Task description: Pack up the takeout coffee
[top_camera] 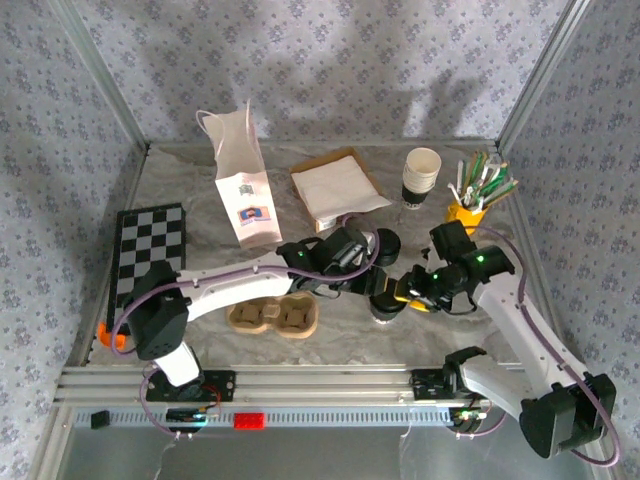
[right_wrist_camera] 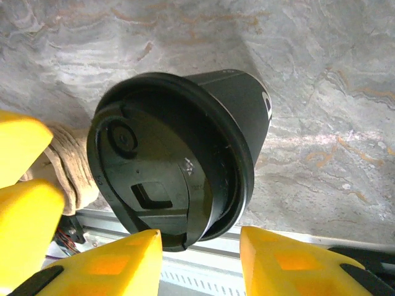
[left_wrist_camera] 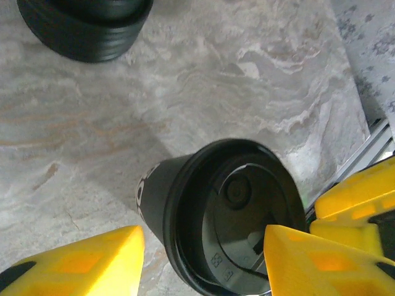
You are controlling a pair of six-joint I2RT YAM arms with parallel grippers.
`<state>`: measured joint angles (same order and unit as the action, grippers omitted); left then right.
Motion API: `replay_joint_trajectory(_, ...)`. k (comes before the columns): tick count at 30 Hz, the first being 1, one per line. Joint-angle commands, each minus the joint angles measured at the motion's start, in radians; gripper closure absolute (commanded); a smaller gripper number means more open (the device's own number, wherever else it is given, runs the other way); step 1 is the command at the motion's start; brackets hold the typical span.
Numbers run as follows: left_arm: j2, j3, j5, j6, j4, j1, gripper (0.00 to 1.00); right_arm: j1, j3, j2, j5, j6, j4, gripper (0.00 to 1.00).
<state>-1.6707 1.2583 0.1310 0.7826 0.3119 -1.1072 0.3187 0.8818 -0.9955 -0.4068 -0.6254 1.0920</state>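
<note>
Near the middle of the counter (top_camera: pixel 205 250), just ahead of the two arms, the coffee cup (top_camera: pixel 385 306) appeared to be stood upright with its black lid (right_wrist_camera: pixel 166 160) fitted, and was hemmed in by both hands. The left hand (left_wrist_camera: pixel 202 242) was seen spread: one finger was laid against the rim of the lid, while the other was parted from the cup wall by a clear gap. The right hand (right_wrist_camera: pixel 200 250) was set around the cup from the other side; whether the cup was pinched or merely flanked by it could not be told.

Several risks could be judged from this. With one hand loosened and the other's hold uncertain, the cup could be tipped by a brush from a finger, since both hands were crowded close around it. If it were squeezed too hard, the paper wall could be buckled and the lid sprung off. A cardboard tray (top_camera: pixel 273 317) was placed just to the cup's left, a stack of lids (left_wrist_camera: pixel 86 28) lay near, and a white paper bag (top_camera: pixel 243 190) stood well apart at the back. Any of these could be struck if the cup were carried too low.
</note>
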Motion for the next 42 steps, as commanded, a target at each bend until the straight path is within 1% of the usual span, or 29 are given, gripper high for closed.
replay_joint_trajectory(1, -0.034, 0.012, 0.025, 0.024, 0.01, -0.01, 0.46, 0.033, 0.028, -0.021, 0.024, 0.036, 0.041, 0.61)
replay_joint_trajectory(6, -0.058, 0.02, 0.035, 0.015, 0.002, -0.01, 0.46, 0.08, 0.037, -0.061, 0.048, 0.036, 0.039, 0.61)
replay_joint_trajectory(14, -0.062, -0.006, 0.03, 0.019, -0.003, -0.01, 0.49, 0.088, 0.028, -0.087, 0.096, 0.041, 0.057, 0.61)
replay_joint_trajectory(24, -0.051, -0.077, 0.045, 0.037, -0.033, -0.011, 0.51, 0.133, -0.067, -0.096, 0.122, 0.004, 0.039, 0.62)
replay_joint_trajectory(30, -0.039, -0.112, 0.045, 0.037, -0.033, -0.014, 0.52, 0.14, -0.091, -0.107, 0.18, -0.052, 0.085, 0.64)
replay_joint_trajectory(31, -0.04, -0.112, 0.04, 0.03, -0.026, -0.014, 0.52, 0.141, -0.097, -0.107, 0.202, -0.053, 0.076, 0.64)
replay_joint_trajectory(33, -0.047, -0.11, 0.029, 0.02, -0.014, -0.019, 0.52, 0.145, -0.111, -0.116, 0.204, -0.058, 0.061, 0.65)
replay_joint_trajectory(38, -0.047, -0.116, 0.005, 0.009, -0.03, -0.038, 0.53, 0.198, -0.102, -0.136, 0.27, -0.081, 0.096, 0.65)
replay_joint_trajectory(39, -0.052, -0.116, 0.003, 0.008, -0.031, -0.038, 0.53, 0.2, -0.108, -0.137, 0.264, -0.082, 0.092, 0.65)
replay_joint_trajectory(40, -0.056, -0.113, 0.003, 0.005, -0.029, -0.036, 0.53, 0.2, -0.114, -0.137, 0.222, -0.086, 0.098, 0.65)
replay_joint_trajectory(42, -0.056, -0.106, -0.002, -0.006, -0.023, -0.03, 0.54, 0.173, -0.093, -0.127, 0.222, -0.047, 0.107, 0.66)
